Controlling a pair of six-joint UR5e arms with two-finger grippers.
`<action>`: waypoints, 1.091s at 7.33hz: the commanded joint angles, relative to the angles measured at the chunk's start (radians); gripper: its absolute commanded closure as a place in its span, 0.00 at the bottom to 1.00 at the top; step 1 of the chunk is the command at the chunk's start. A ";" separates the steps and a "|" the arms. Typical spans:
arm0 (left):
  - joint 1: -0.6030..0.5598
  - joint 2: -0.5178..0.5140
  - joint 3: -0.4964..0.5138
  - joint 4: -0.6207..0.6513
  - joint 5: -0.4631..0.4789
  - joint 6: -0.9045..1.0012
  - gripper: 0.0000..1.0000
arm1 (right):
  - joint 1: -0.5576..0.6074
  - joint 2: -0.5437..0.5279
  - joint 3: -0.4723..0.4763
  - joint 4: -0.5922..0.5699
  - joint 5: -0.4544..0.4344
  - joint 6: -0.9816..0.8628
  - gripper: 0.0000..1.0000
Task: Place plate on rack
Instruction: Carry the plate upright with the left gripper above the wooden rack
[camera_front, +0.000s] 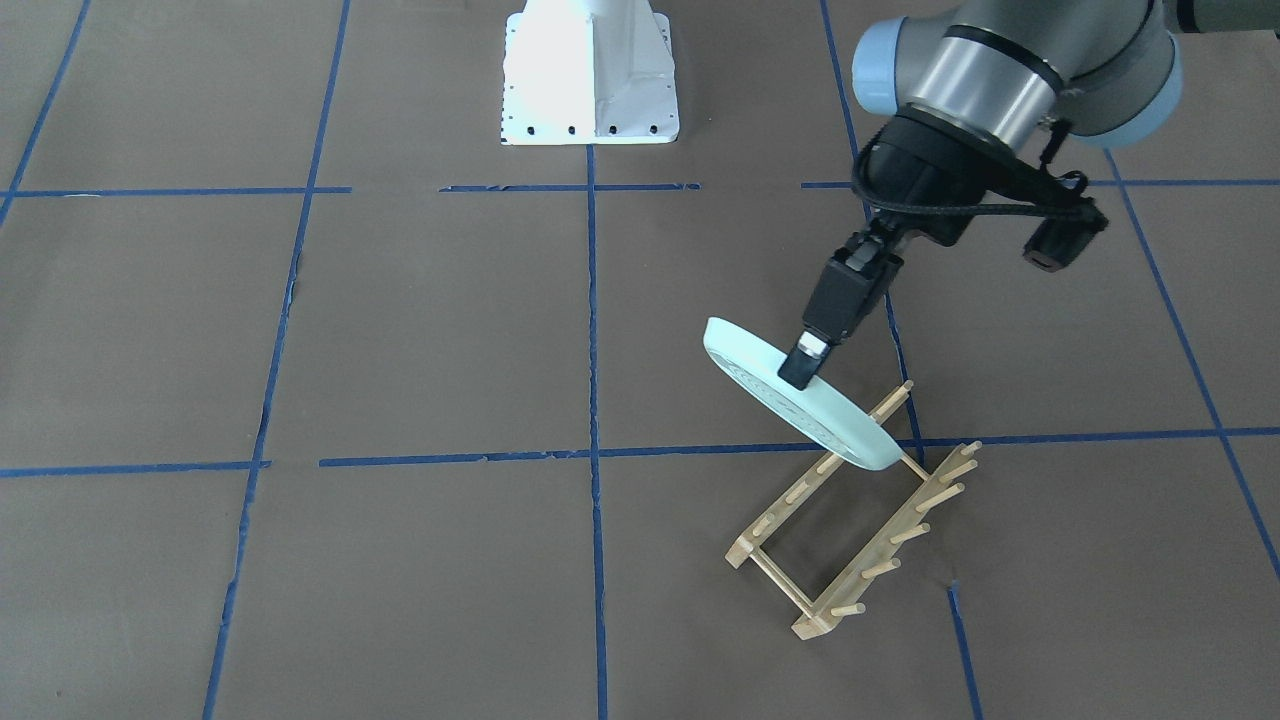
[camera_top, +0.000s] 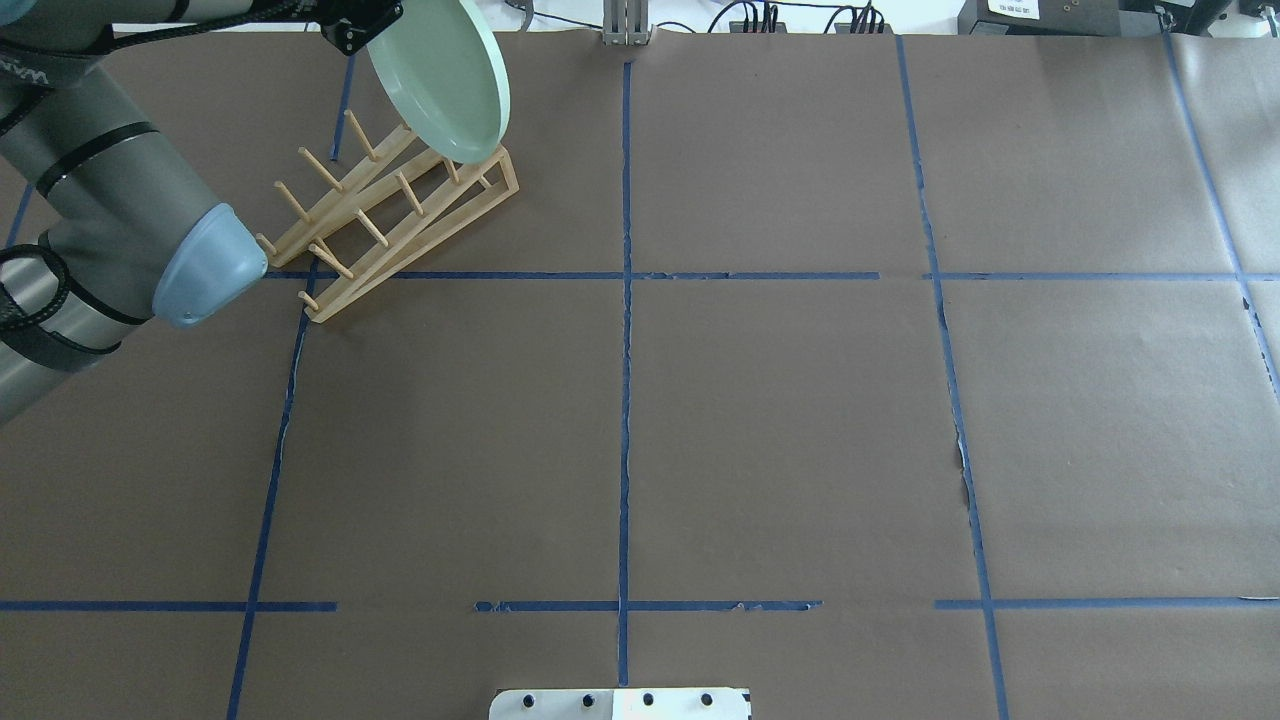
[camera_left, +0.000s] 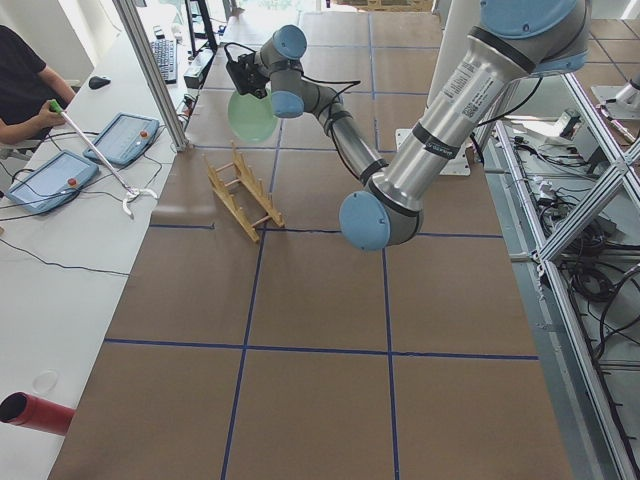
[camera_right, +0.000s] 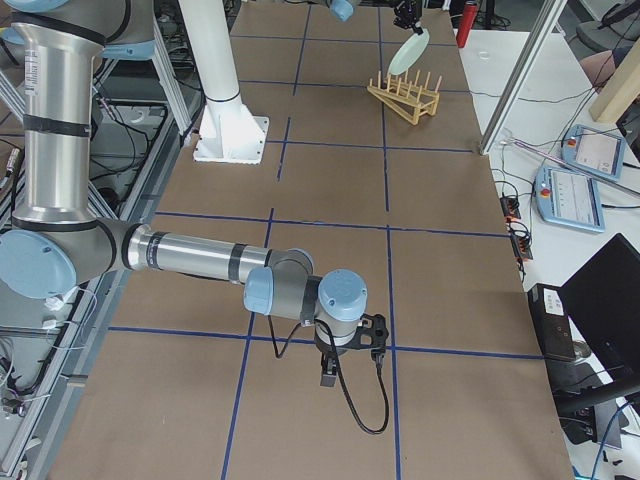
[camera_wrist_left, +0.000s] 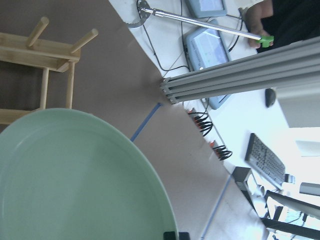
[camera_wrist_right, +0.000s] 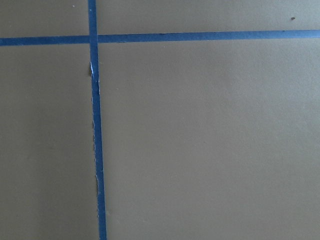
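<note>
Nearest in the front-facing view, the rack stands on the brown-papered table. Behind it the plate hangs tilted over the rack's far end, its lower rim by the last pegs, with the left gripper pinching its upper rim. The right gripper is well apart and I cannot tell how its fingers stand, while the lettering on the left arm is too small to read.

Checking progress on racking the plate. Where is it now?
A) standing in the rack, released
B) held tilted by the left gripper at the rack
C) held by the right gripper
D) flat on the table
B: the left gripper clamps the plate by its rim, tilted, over the rack.
</note>
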 joint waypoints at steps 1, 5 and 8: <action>-0.026 0.017 0.152 -0.334 0.134 -0.003 1.00 | 0.000 0.000 0.000 0.000 0.000 0.000 0.00; -0.063 0.023 0.231 -0.375 0.056 0.148 1.00 | 0.000 0.000 0.000 0.000 0.000 0.000 0.00; -0.038 0.023 0.258 -0.403 0.016 0.184 1.00 | 0.000 0.000 0.000 0.000 0.000 0.000 0.00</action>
